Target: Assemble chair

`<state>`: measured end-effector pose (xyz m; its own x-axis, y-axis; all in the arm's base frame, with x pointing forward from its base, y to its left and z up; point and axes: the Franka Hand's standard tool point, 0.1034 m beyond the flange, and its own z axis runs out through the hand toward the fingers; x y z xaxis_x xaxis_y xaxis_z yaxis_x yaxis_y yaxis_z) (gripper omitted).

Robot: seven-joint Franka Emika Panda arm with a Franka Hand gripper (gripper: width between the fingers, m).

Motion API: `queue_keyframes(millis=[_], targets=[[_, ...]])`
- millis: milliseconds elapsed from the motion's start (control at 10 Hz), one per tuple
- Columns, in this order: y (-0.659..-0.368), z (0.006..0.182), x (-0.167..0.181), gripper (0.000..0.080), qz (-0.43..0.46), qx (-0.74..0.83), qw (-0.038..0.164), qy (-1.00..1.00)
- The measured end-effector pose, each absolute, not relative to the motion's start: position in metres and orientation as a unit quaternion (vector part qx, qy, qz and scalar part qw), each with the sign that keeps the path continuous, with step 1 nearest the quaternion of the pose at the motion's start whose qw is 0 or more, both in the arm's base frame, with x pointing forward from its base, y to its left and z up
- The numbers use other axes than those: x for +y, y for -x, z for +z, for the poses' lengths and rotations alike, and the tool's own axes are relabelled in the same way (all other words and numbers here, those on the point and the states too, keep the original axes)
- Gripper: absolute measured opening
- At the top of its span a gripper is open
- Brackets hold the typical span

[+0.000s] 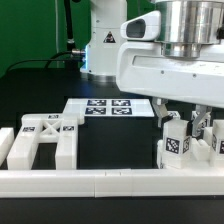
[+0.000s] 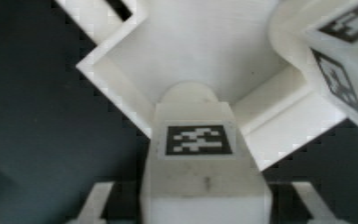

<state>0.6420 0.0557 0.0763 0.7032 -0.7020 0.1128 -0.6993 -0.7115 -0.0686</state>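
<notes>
My gripper (image 1: 178,120) hangs low at the exterior view's right, around a white square chair leg (image 1: 177,146) with a black-and-white tag. In the wrist view the gripper (image 2: 197,203) straddles this leg (image 2: 197,120). The jaws are closed on it. A second tagged chair part (image 1: 214,140) stands close beside it and also shows in the wrist view (image 2: 345,60). A white X-braced chair frame (image 1: 45,140) lies at the exterior view's left.
The marker board (image 1: 105,107) lies flat behind the parts. The long low white border rail (image 1: 110,181) runs along the front edge. A white angled chair part (image 2: 131,60) lies just beyond the leg in the wrist view. The arm's base (image 1: 105,40) stands at the back.
</notes>
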Motion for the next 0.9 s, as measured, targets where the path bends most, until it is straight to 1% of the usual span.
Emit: queue_keyframes(millis=[200, 300, 400, 500, 600, 700, 900], targets=[[-0.6422, 0.0764, 0.0553, 0.0288, -0.065, 0.413, 0.014, 0.908], [-0.6421, 0.0762, 0.0556, 0.0352, -0.065, 0.406, 0.013, 0.912], [-0.6421, 0.0762, 0.0555, 0.0485, -0.065, 0.387, 0.012, 0.920], [-0.6424, 0.0765, 0.0542, 0.0485, -0.066, 0.366, 0.011, 0.928], [-0.6427, 0.0766, 0.0531, 0.0613, -0.067, 0.326, 0.007, 0.943], [-0.6427, 0.0766, 0.0534, 0.0638, -0.068, 0.264, 0.002, 0.962], [-0.6427, 0.0768, 0.0535, 0.0647, -0.068, 0.171, -0.005, 0.983]])
